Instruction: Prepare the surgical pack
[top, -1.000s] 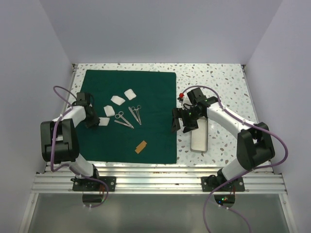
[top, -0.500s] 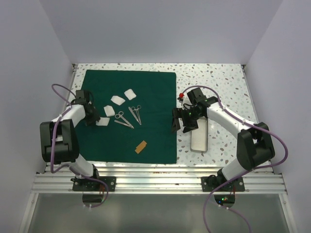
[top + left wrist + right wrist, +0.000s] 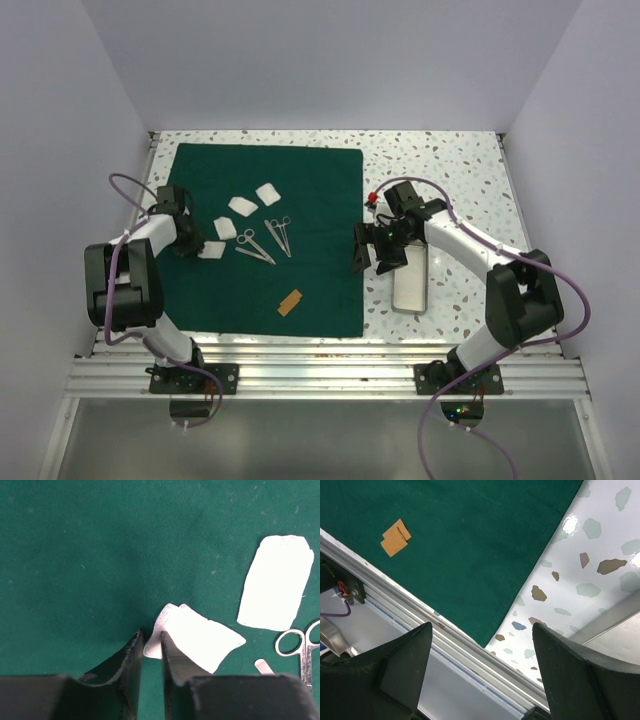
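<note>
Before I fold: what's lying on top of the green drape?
Four white gauze pads, two scissor-handled instruments and a tan strip lie on the drape. The left hand covers one pad's corner; anything beneath the pads is hidden.

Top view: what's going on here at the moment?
The left gripper is down on the green drape, its jaws narrow around a corner of a white gauze square; whether it is actually pinched is unclear. The right gripper hangs wide open above the drape's right edge, beside the silver tray, holding nothing. Three more gauze pieces, two scissor-like instruments and a tan strip lie on the drape.
</note>
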